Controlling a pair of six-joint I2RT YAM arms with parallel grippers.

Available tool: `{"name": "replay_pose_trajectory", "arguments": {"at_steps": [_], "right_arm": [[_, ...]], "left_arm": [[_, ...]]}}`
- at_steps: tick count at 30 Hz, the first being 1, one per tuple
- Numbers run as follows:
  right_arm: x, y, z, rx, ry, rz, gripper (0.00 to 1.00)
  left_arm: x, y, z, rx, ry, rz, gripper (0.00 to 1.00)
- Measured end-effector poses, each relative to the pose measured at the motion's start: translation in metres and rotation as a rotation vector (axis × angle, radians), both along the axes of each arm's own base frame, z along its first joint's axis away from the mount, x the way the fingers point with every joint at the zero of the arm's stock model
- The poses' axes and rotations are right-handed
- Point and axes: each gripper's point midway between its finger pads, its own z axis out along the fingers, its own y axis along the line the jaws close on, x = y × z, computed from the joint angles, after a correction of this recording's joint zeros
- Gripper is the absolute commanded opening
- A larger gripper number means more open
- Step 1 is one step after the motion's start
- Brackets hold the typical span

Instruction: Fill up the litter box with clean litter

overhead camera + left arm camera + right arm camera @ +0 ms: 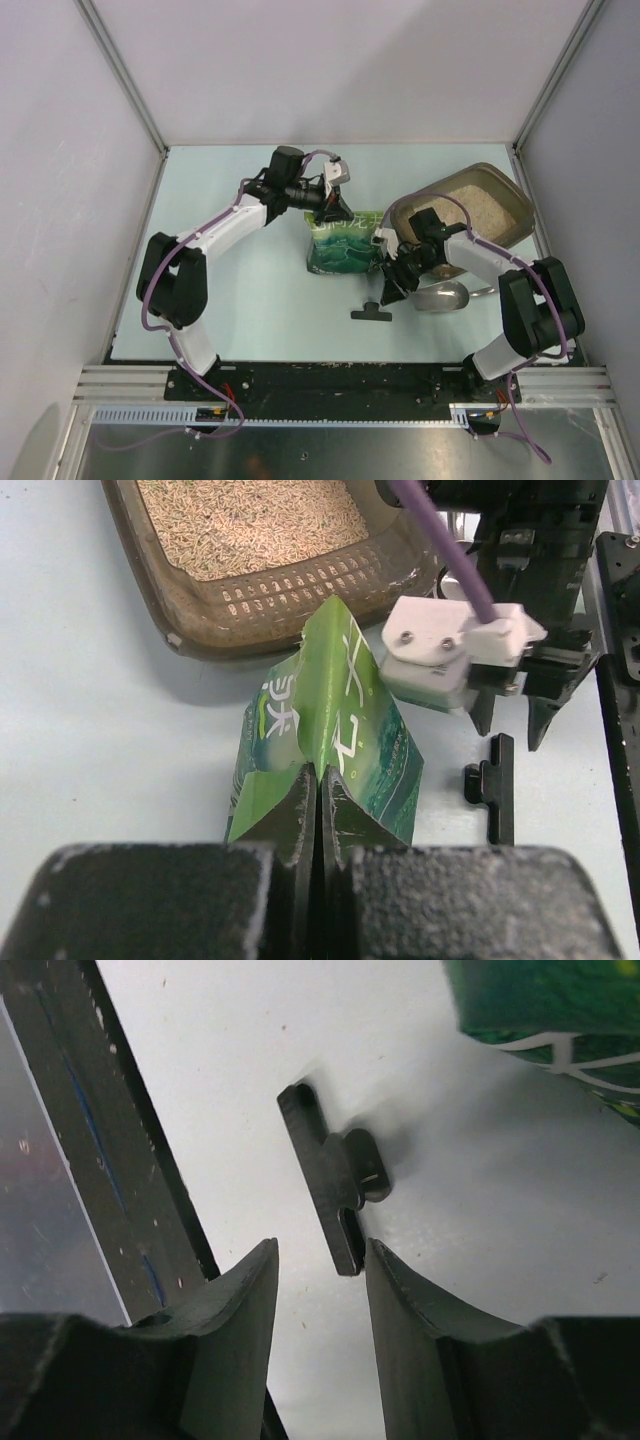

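The shallow brown translucent plastic litter box (300,595) sits at the far right of the table and holds pale beige, sandy litter (250,520). Just to its left, the left pincer (318,780) is pressed together on the top fold of a green printed pouch bag (350,730). Near the box's front rim, the right pincer (320,1250) is spread over a black T-shaped clip (335,1175), beside a silver metal scoop (445,297). The pale green tabletop (250,300) lies between plain white walls (300,60).
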Motion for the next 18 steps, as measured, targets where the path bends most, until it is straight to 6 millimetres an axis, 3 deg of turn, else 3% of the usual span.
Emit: {"name": "replay_pose_trajectory", "arguments": {"at_steps": [9, 18], "right_arm": [[0.012, 0.015, -0.012, 0.024, 0.103, -0.144, 0.42], [0.012, 0.015, -0.019, -0.006, 0.132, -0.183, 0.42]], "left_arm": [[0.006, 0.004, -0.005, 0.000, 0.000, 0.034, 0.00], [0.015, 0.018, -0.004, 0.000, 0.014, 0.084, 0.00]]}}
